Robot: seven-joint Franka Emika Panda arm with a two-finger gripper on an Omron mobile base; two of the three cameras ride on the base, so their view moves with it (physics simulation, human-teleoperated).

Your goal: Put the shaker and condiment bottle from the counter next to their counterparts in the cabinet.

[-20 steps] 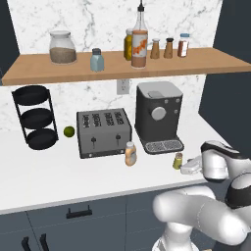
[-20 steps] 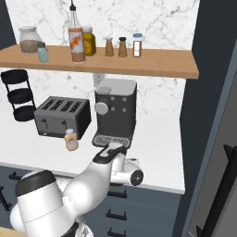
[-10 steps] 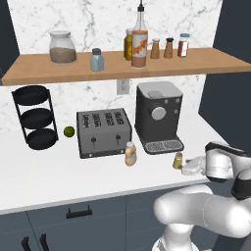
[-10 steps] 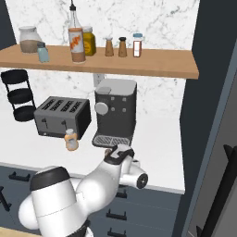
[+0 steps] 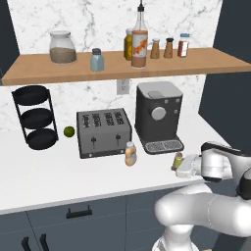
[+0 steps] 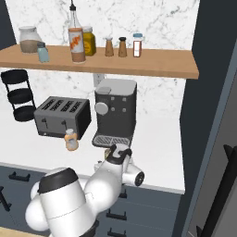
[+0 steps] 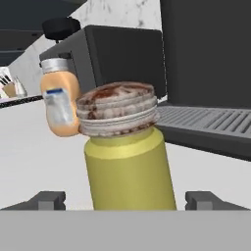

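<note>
The yellow-green shaker [image 7: 128, 166] with its grey cap stands upright on the white counter [image 5: 39, 181], just in front of the coffee machine's drip tray. My gripper [image 7: 127, 198] is open, one fingertip on each side of the shaker [image 5: 178, 159] and a gap at both. The white hand comes in low from the right. The peach condiment bottle [image 5: 130, 154] stands to the left by the toaster, also seen behind the shaker [image 7: 61, 105]. Up on the cabinet shelf [image 5: 162, 66] are the pale blue shaker [image 5: 96, 60] and the tall orange-labelled bottle [image 5: 139, 41].
A dark coffee machine [image 5: 158, 115] rises directly behind the shaker, with a toaster [image 5: 104, 132] to its left. A black three-tier rack [image 5: 35, 116] and a lime [image 5: 69, 131] sit further left. The shelf also carries a glass jar [image 5: 62, 47] and brown shakers [image 5: 155, 48].
The hand has slid a little left along the counter, closer around the shaker, and the arm's elbow has swung. The shaker and bottle have not moved.
</note>
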